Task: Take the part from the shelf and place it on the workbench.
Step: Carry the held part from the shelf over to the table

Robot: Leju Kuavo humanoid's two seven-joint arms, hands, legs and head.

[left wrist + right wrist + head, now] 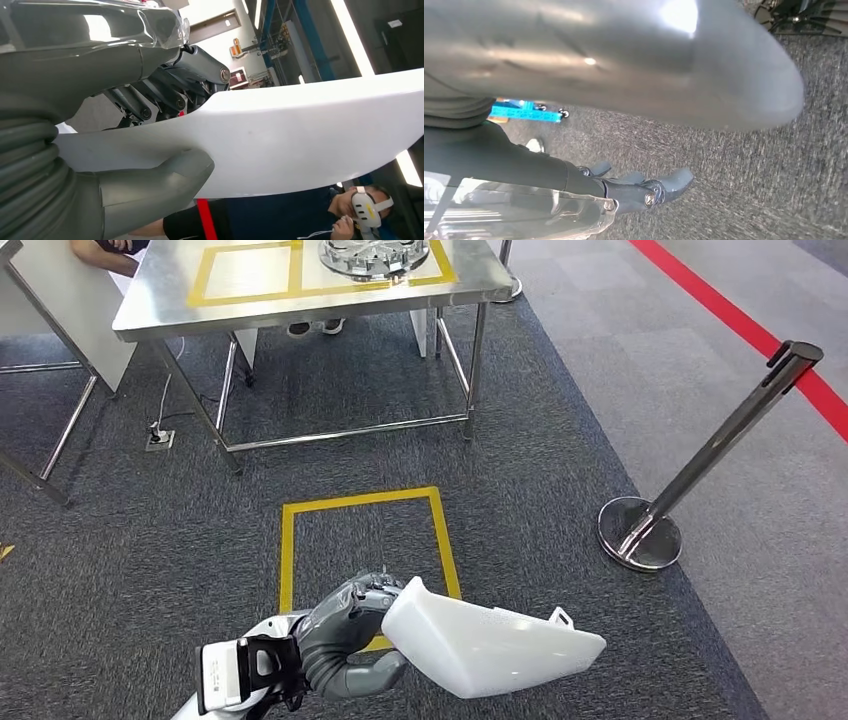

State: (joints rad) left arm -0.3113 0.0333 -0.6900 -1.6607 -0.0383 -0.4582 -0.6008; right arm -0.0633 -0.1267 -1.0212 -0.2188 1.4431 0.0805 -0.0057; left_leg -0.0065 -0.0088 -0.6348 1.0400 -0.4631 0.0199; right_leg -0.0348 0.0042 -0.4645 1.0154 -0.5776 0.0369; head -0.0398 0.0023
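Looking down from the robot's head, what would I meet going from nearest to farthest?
Left hand holding the white part → yellow floor square → steel workbench with its yellow tape outline and a round metal piece on top.

Bright overhead light, blurred right wrist view

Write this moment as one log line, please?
left hand: holds white part | right hand: empty | workbench: ahead

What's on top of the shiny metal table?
On the table there are yellow tape squares and a round silver metal thing sitting towards the near edge. The picture cuts off its far half, so that part cannot be seen.
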